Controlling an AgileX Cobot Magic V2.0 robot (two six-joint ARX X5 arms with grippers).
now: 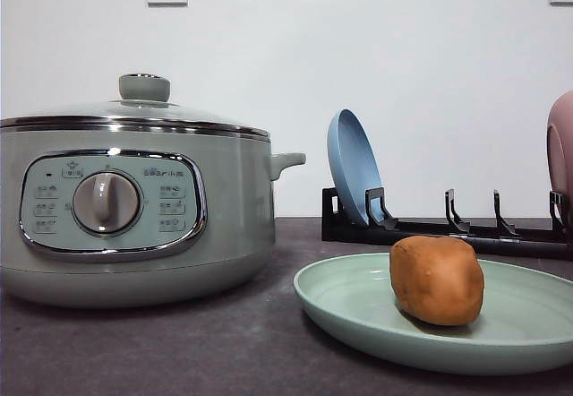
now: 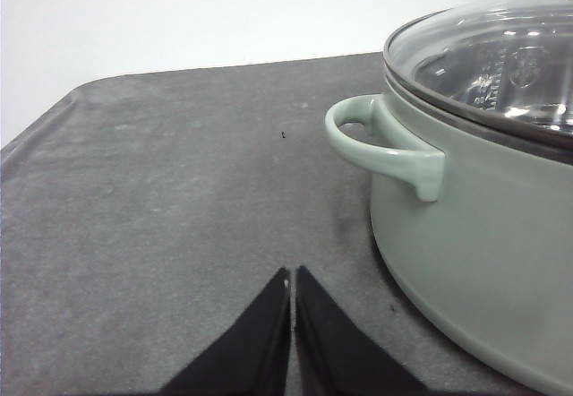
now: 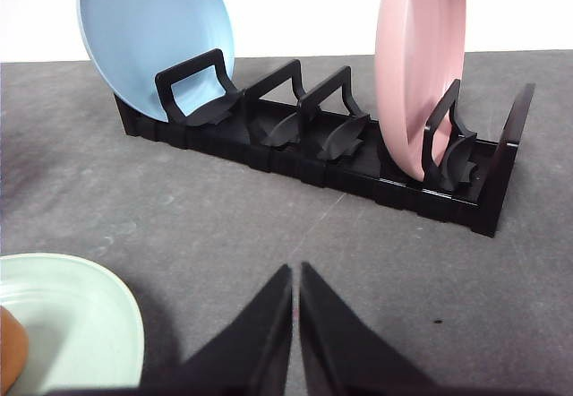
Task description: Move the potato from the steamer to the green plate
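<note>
One potato [image 1: 437,279] lies on the green plate [image 1: 358,302], which sits on our dark bench [image 1: 179,351] at the front right. It rests near the plate's middle, touching the plate's floor. In our right wrist view we catch only a sliver of the potato at the picture's left edge.

To the left stands the steamer [image 1: 134,208], its glass lid [image 1: 143,109] closed and the knob on top. Its dial faces us, and a side handle [image 1: 288,160] juts toward the plate. Steamer and plate stand near each other but apart.

Behind the plate a black rack [image 1: 448,230] holds a blue plate [image 1: 354,167] leaning at its left end and a pink plate [image 3: 421,64] upright near its right end, with free slots between them.

Our left tool [image 2: 293,279] has its fingers pressed together, pinching nothing, low over bare bench beside the steamer's other handle [image 2: 385,141]. Our right tool [image 3: 296,275] is likewise pressed together and holds nothing, over the bench between the green plate and the rack.
</note>
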